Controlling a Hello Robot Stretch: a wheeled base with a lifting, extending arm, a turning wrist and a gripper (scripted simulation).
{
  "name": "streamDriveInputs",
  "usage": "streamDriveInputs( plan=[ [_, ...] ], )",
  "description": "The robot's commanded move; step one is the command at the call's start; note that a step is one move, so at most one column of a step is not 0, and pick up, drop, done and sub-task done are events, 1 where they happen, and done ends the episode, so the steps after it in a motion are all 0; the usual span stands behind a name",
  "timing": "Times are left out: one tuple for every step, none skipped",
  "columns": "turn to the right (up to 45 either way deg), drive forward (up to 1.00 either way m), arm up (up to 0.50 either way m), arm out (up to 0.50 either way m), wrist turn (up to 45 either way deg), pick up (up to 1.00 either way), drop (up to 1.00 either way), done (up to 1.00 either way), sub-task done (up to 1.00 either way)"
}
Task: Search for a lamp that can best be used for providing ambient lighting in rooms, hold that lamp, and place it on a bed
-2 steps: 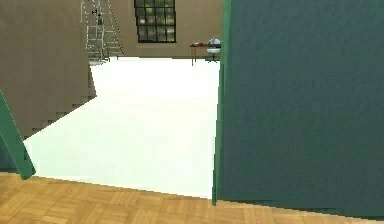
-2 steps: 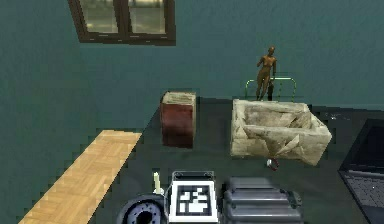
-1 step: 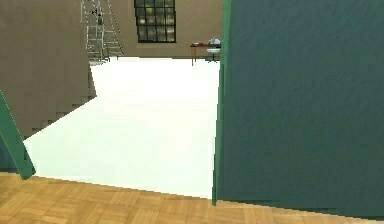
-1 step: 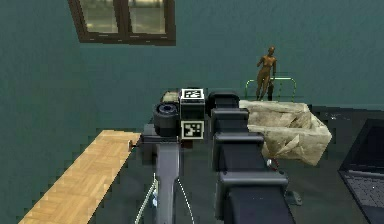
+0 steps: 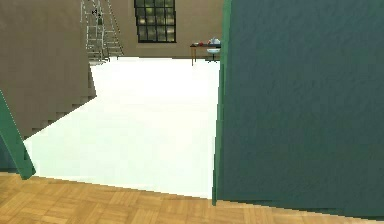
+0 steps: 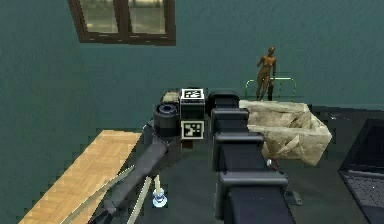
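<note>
Arm [image 6: 245, 170], fingers [image 6: 138, 185] near small blue-white upright thing [image 6: 157, 196].

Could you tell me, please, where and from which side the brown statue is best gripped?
Likely at the waist of the brown statue: it stands upright and slim, so its middle gives a narrow, level grip. Come from the near side, above the beige heap, since the teal wall stands behind it.
</note>
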Motion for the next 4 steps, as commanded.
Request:
streamDriveInputs(
  plan=[
    [0.0,0.0,0.0,0.0,45.0,0.0,0.0,0.0,0.0],
    [0.0,0.0,0.0,0.0,45.0,0.0,0.0,0.0,0.0],
    [0.0,0.0,0.0,0.0,21.0,0.0,0.0,0.0,0.0],
    [0.0,0.0,-0.3,0.0,0.0,0.0,0.0,0.0,0.0]
  ],
)
